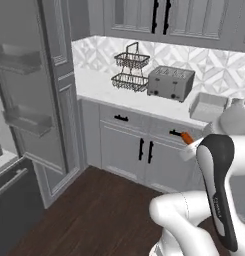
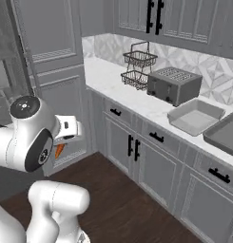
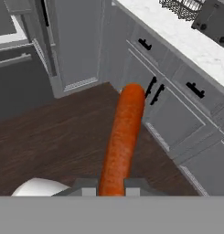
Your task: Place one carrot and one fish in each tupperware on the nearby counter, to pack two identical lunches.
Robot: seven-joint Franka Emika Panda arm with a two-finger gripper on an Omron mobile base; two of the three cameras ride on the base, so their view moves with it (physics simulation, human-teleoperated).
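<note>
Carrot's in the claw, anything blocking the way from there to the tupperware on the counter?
Nothing visible. The claw holds the carrot over open floor, in front of the cabinets. Both tupperware sit open near the counter front edge; the toaster stands farther back, beside them.

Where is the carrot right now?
The carrot is held in the gripper, out over the dark wood floor in front of the counter, not yet over either tupperware.

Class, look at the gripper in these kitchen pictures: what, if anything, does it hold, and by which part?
The gripper is shut on the carrot, gripping it at one end; the rest of the carrot sticks out beyond the fingertips.
</note>
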